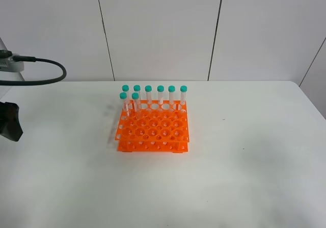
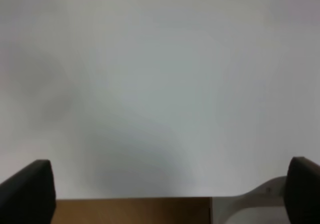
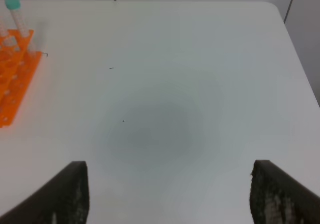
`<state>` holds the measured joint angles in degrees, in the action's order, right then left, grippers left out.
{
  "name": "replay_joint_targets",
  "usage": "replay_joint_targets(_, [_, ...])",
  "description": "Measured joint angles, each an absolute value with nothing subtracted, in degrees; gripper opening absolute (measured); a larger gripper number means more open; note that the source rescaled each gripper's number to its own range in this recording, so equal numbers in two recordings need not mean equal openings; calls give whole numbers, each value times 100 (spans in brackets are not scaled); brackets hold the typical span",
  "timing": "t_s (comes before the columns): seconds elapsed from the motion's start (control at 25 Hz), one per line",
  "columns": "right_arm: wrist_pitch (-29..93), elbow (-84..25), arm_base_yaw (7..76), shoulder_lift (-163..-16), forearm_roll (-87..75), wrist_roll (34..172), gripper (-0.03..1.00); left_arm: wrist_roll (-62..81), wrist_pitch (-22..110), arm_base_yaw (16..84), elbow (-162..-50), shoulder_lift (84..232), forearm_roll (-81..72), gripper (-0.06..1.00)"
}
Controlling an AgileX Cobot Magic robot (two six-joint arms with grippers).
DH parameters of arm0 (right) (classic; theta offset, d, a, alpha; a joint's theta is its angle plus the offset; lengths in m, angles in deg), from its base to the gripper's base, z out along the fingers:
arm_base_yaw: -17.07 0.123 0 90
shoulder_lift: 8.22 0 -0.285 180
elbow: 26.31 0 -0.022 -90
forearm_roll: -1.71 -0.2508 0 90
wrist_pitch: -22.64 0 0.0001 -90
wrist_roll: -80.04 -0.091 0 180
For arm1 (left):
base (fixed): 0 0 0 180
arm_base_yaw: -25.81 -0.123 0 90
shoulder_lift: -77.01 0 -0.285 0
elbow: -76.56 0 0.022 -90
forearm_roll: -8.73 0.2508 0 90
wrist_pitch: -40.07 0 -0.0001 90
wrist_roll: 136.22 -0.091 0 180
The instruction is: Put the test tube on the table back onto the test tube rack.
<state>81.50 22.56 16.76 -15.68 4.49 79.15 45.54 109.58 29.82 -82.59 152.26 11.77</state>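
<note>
Both your claws, left (image 2: 170,194) and right (image 3: 170,194), hang released over bare desk (image 1: 244,177) because no tube lies loose there; all eight tubes (image 1: 148,96) stand in the rack (image 1: 153,128).

High camera looks down on the table (image 1: 244,177) — right wrist shares its test tube rack (image 3: 15,78) at nine o'clock — left wrist faces bare tabletop, close.

Behind your work area you have a plain white wall (image 1: 158,29) of flat panels, split by thin dark seams (image 1: 104,31) that run slightly slanted. Light is soft and even, with only faint shadows. In the left wrist view you can see a brown strip (image 2: 132,211), perhaps floor.
</note>
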Motion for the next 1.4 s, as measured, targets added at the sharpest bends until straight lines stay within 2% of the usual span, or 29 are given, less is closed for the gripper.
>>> replay_joint_targets(0.24, [8150,2256,1676,-1568,449,7915,100,4606,10968,2982,-7429,14390,1156,100])
replay_joint_targets(0.8, [8150,2256,1676,-1568,449,7915,100,4611,10296,2982,-5565,10754,1186,100])
replay_joint_targets(1.4, [8150,2256,1676,-1568,449,7915,100,4378,10142,2982,-5476,9103,924,100])
